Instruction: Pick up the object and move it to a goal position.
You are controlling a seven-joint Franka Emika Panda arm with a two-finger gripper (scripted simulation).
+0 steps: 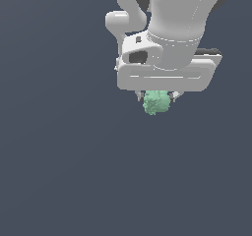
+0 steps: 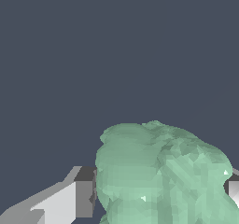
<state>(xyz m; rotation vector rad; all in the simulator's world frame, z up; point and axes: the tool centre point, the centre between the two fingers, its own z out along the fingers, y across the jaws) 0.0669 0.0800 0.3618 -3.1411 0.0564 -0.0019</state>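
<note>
Gripping the blob (image 1: 157, 102) between my fingers, my claw (image 1: 157, 97) sits in the upper right of the exterior frame, the blob tucked just under my white hand. In the wrist view a finger (image 2: 84, 197) presses each flank. It is lumpy and roundish; I cannot tell a long axis.

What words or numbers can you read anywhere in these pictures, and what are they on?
None: no words, numbers or signs show in either view.
The white gripper is blank.
The mint-green lumpy object between its fingers carries no label.
The dark grey surface is plain.
</note>
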